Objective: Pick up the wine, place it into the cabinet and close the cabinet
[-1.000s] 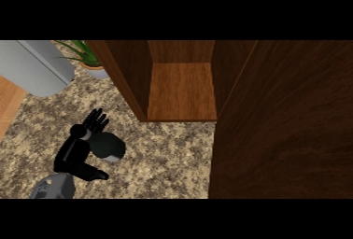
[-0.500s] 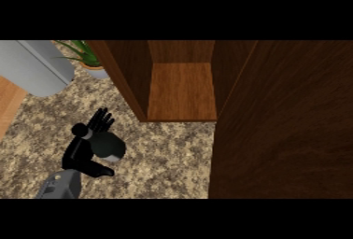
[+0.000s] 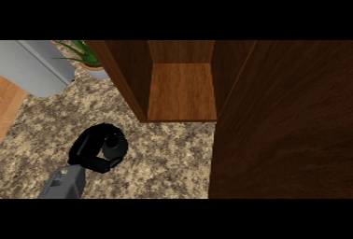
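Wine (image 3: 112,142) sits on the counter left of the cabinet, seen from straight above as a dark round top, mostly hidden inside the left hand (image 3: 93,151). You've got the fingers curled round it, thumb on the near side, so the hand is wrapped on the bottle, not spread. I can't tell from here whether it has left the surface.

Handling, as a judgement: glass, stiff, smooth-sided, likely heavy for its width and top-heavy if tilted. Take hold round the body, not the neck, and keep it upright on the way over. Treat it as breakable against the cabinet edge.

Right hand isn't visible anywhere.

Cabinet (image 3: 183,88) is open, bare wooden shelf floor showing, just up and right of the bottle. Its door (image 3: 289,126) stands swung out and fills the right side of the view; you'll need to clear the left wall on entry.

Counter (image 3: 165,158) is speckled stone. Back left: a grey appliance (image 3: 34,67) and a potted plant (image 3: 86,56), both well apart from the bottle.
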You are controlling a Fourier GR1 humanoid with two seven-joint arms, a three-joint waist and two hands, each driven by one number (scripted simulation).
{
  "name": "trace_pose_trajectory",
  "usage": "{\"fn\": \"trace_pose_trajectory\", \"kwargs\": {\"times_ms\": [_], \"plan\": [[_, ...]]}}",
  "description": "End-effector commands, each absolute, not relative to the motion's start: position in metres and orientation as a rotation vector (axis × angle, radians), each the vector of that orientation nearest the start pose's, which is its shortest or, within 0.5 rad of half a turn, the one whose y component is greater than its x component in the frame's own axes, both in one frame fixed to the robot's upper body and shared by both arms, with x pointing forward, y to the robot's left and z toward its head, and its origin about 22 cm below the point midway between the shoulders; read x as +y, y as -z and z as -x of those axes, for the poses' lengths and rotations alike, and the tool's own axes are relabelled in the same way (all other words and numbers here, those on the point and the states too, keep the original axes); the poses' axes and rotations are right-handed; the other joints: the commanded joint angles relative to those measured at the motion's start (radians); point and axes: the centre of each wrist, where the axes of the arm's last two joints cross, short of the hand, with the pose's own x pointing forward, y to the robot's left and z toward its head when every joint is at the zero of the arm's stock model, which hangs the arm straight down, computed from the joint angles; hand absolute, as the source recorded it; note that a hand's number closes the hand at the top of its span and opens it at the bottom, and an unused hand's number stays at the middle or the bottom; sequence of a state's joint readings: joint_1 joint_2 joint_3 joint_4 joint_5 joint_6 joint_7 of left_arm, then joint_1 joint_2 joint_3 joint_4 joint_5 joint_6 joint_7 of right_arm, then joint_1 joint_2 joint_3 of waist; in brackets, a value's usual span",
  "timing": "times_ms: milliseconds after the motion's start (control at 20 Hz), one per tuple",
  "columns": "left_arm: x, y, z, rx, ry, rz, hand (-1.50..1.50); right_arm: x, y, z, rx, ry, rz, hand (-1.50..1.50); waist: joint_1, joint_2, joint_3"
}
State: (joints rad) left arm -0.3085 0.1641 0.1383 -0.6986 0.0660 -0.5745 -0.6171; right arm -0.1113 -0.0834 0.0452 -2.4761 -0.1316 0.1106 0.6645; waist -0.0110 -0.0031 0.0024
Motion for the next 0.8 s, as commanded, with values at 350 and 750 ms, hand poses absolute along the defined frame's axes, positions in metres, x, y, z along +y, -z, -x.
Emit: {"fn": "trace_pose_trajectory", "kwargs": {"times_ms": [350,750], "plan": [[0.336,0.113,-0.231,-1.703,-0.025,0.091,1.50,-0.223,-0.213,-0.132,-1.926,-0.254,-0.214,-1.50,0.024,-0.006,-0.001],[0.311,0.098,-0.210,-1.886,-0.059,0.005,1.50,-0.227,-0.215,-0.129,-1.929,-0.284,-0.217,-1.50,0.013,0.000,-0.002]]}}
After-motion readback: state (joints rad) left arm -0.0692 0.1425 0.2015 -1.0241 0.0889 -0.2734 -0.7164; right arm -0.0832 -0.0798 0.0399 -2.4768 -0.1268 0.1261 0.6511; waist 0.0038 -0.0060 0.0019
